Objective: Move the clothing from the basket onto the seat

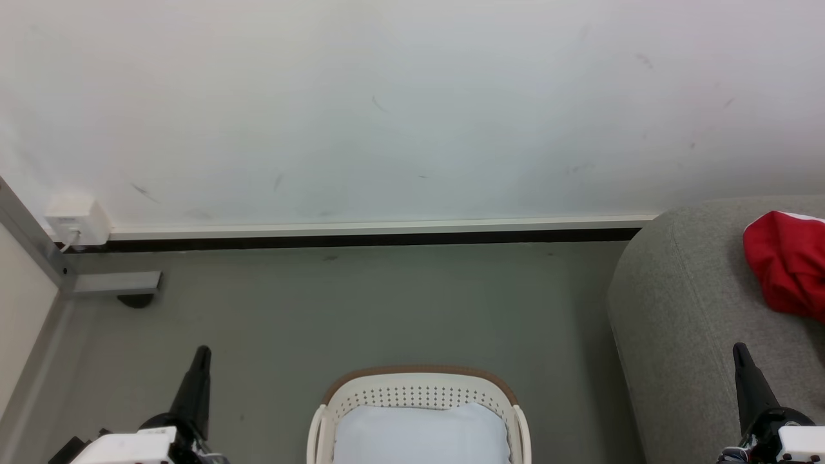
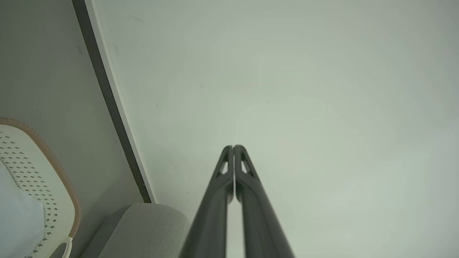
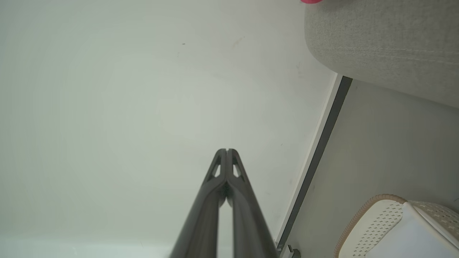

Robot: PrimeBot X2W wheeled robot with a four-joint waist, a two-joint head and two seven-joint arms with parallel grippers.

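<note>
Red clothing with white trim (image 1: 787,263) lies bunched on the grey seat (image 1: 683,322) at the right edge of the head view; a sliver of the red clothing (image 3: 311,1) shows atop the seat (image 3: 387,43) in the right wrist view. The cream basket (image 1: 419,392) with its brown rim sits at the bottom centre, holding a pale bluish-white pad (image 1: 419,435). My left gripper (image 1: 202,353) is shut and empty at the lower left, well left of the basket. My right gripper (image 1: 740,351) is shut and empty in front of the seat. Both grippers (image 2: 233,147) (image 3: 226,150) point at the wall.
A white wall (image 1: 387,109) with a dark baseboard (image 1: 361,241) runs across the back. A white socket box (image 1: 77,220) and a grey metal frame corner (image 1: 109,282) stand at the far left. Grey floor (image 1: 361,309) lies between basket and wall.
</note>
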